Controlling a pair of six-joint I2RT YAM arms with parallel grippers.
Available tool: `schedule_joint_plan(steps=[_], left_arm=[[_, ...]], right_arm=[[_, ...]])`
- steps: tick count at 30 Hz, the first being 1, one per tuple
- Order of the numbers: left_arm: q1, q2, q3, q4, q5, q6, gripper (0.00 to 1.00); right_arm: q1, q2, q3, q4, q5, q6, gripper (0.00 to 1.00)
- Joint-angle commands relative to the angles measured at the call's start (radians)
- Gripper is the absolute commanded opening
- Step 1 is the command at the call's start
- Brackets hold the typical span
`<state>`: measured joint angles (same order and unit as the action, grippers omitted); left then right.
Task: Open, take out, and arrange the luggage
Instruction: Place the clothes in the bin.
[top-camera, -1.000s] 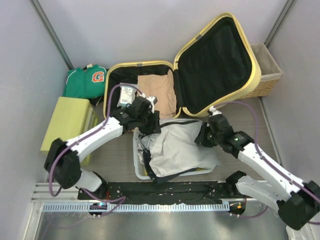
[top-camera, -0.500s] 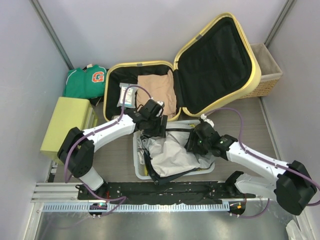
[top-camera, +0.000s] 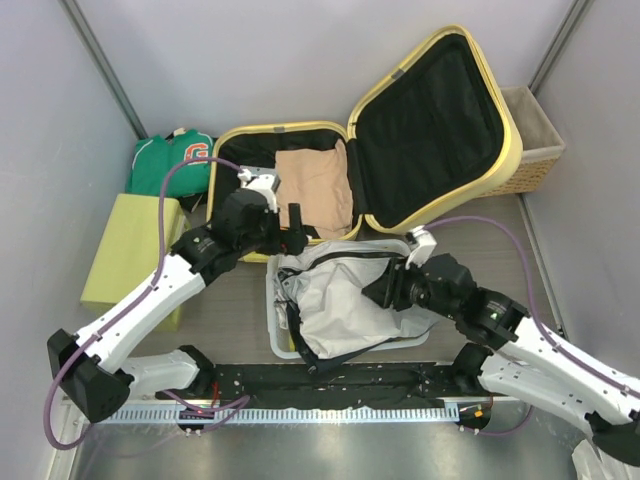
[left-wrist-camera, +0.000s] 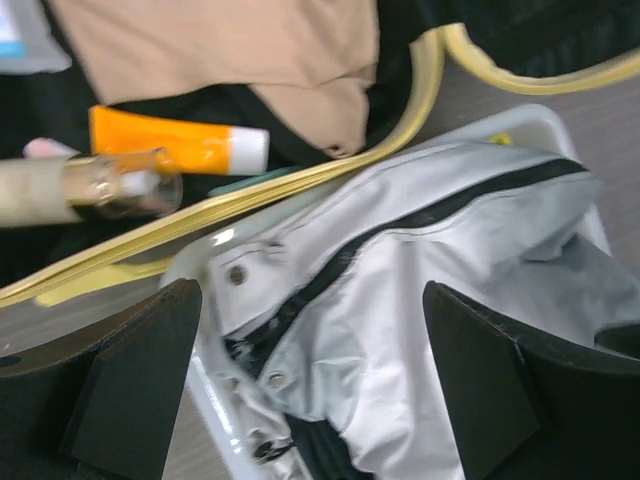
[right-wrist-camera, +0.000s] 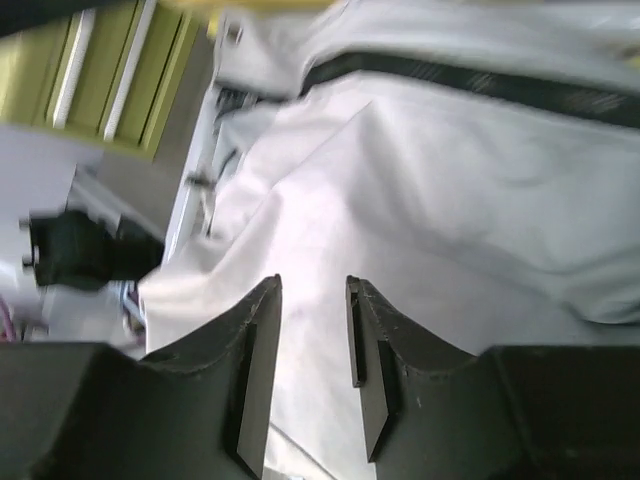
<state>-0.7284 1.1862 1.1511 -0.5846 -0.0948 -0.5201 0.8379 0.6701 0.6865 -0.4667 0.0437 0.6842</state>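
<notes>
wicker basket (top-camera: 540, 150): half behind luggage (top-camera: 430, 130) lid | tray (top-camera: 271, 325): mostly under white jacket (top-camera: 345, 310)

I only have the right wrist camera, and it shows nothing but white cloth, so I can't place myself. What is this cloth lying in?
Observer: The white jacket lies in a white tray just in front of the open suitcase.
Operator: Where is the other arm?
Observer: The left gripper hangs open over the suitcase's near rim and the tray's far edge.
Operator: Is anything inside the suitcase?
Observer: Yes, a folded beige garment and an orange tube.
</notes>
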Motion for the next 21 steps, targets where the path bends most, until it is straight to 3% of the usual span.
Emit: schedule_joint_plan(steps=[1,4,12,17,21], left_arm=[[0.104,-0.068,-0.073,-0.018,0.078,0.003,0.97],[0.170,-0.097,-0.087,-0.049,0.119,0.029,0.98],[0.271,-0.117,-0.097,-0.081,0.188,0.066,0.98],[0.285,-0.120,-0.105,-0.081,0.211,0.071,0.98],[0.291,-0.117,-0.094,-0.095,0.224,0.078,0.98]], right_arm=[[0.111,0.008,-0.065,0.210,-0.195,-0.048,0.40],[0.190,0.014,-0.055,0.267,-0.251,-0.081,0.39],[0.380,0.235,-0.019,0.312,-0.363,-0.112,0.39],[0.391,0.328,0.039,0.247,-0.314,-0.149,0.39],[0.391,0.381,0.094,0.200,-0.150,-0.149,0.39]])
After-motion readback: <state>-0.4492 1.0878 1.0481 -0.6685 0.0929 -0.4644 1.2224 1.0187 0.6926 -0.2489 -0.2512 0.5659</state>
